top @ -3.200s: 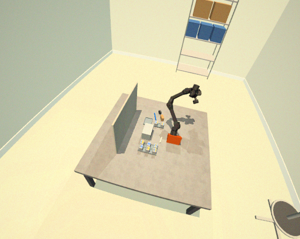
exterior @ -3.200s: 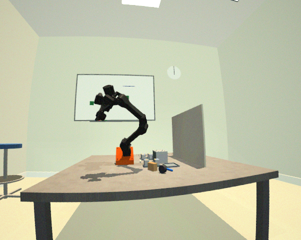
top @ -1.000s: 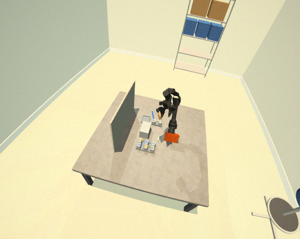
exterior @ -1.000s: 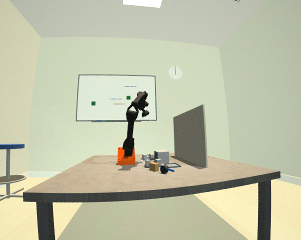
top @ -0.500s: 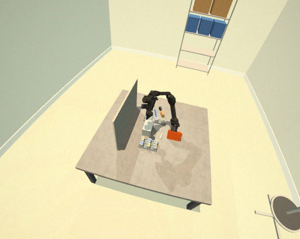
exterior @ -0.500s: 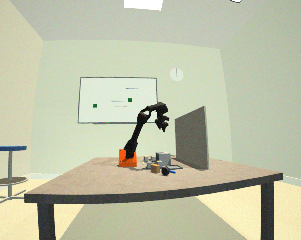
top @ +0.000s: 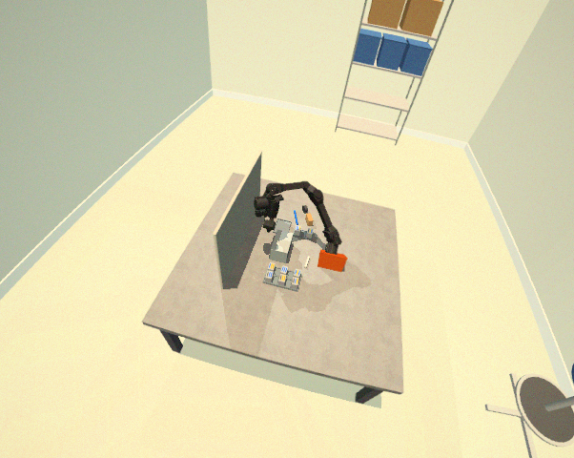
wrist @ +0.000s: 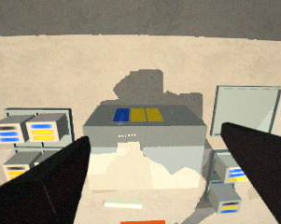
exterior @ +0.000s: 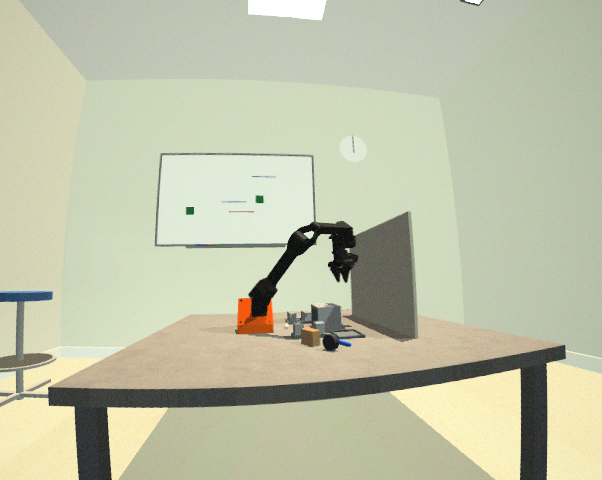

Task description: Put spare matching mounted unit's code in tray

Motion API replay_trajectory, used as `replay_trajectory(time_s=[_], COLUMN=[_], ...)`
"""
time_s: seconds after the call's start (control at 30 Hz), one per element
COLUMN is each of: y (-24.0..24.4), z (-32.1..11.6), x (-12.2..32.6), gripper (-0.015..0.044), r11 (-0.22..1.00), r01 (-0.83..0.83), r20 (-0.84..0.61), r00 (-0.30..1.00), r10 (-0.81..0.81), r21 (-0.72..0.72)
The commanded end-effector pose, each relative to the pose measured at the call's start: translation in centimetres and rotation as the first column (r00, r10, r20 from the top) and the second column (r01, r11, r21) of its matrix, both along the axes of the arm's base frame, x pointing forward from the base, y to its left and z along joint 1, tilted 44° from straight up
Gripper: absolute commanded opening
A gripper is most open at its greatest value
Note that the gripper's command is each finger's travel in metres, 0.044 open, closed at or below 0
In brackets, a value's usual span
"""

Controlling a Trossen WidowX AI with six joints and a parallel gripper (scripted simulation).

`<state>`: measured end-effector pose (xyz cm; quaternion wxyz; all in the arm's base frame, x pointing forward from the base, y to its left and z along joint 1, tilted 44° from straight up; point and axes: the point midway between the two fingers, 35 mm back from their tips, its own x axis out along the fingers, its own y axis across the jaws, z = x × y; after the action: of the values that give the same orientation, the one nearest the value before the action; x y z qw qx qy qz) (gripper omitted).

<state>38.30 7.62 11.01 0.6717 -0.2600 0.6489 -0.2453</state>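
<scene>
Hovering over the grey box-shaped mounted unit (top: 280, 246) (exterior: 325, 316) (wrist: 145, 135), black two-fingered gripper (top: 274, 212) (exterior: 341, 280) (wrist: 156, 135) released; in wrist view, small grey blue-yellow-yellow spare block (top: 271, 266) (wrist: 44, 130) at nine o'clock, shallow grey tray (top: 283, 225) (exterior: 348, 334) (wrist: 246, 109) at two
</scene>
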Motion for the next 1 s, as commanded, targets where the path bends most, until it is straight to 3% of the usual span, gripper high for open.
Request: replay_trajectory(time_s=[0.0,0.33,0.43,0.57,0.77,0.83,0.97], y=[0.0,0.1,1.8,4.6,7.6,7.9,7.9], z=[0.1,-0.1,-2.9,-7.7,-14.5,-15.2,-15.2], x=[0.0,0.0,-0.4,-1.8,-5.0,-5.4,-5.4], gripper=[0.044,0.044,0.044,0.044,0.044,0.044,0.044], r11=[1.0,1.0,0.978,0.858,0.556,0.519,0.519], r01=[-0.006,-0.019,-0.208,-0.5,-0.716,-0.722,-0.722], r20=[-0.001,-0.015,-0.199,-0.484,-0.7,-0.705,-0.705], r00=[1.0,1.0,0.958,0.724,0.133,0.06,0.06], r10=[0.006,0.019,0.206,0.491,0.702,0.707,0.707], r21=[-0.007,-0.007,0.01,0.123,0.421,0.458,0.458])
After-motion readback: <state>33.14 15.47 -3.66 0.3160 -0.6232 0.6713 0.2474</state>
